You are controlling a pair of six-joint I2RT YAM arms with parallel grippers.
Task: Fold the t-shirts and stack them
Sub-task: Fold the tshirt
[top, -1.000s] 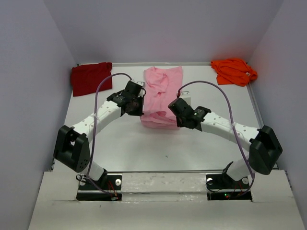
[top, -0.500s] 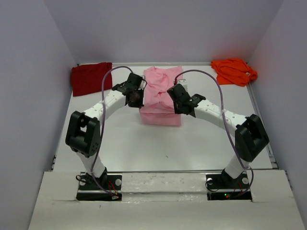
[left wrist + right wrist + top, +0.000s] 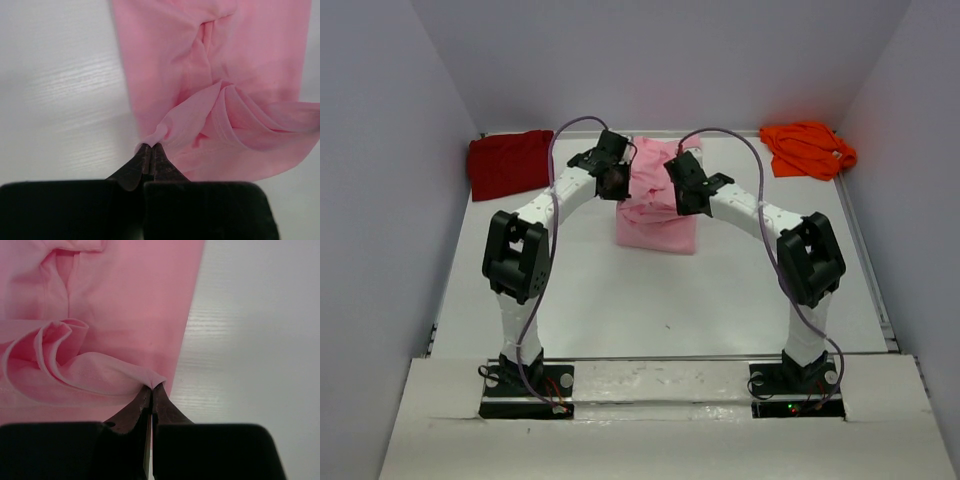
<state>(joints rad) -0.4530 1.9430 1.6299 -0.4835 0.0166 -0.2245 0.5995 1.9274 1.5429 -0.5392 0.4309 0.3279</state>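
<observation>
Upper centre of top view: light pink soft cloth t-shirt (image 3: 657,222), lies on white tabletop (image 3: 720,290), bunched between both arms. Left gripper (image 3: 150,151): clenched on a pinch of pink edge at lower centre of its wrist view, cloth folding over itself to the right. Right gripper (image 3: 151,389): likewise clamped on a pinched pink edge, lower centre of its view. Upper left of top view: dark red cloth t-shirt (image 3: 508,163), folded flat. Upper right: bright orange cloth t-shirt (image 3: 808,147), crumpled, well apart from the pink.
</observation>
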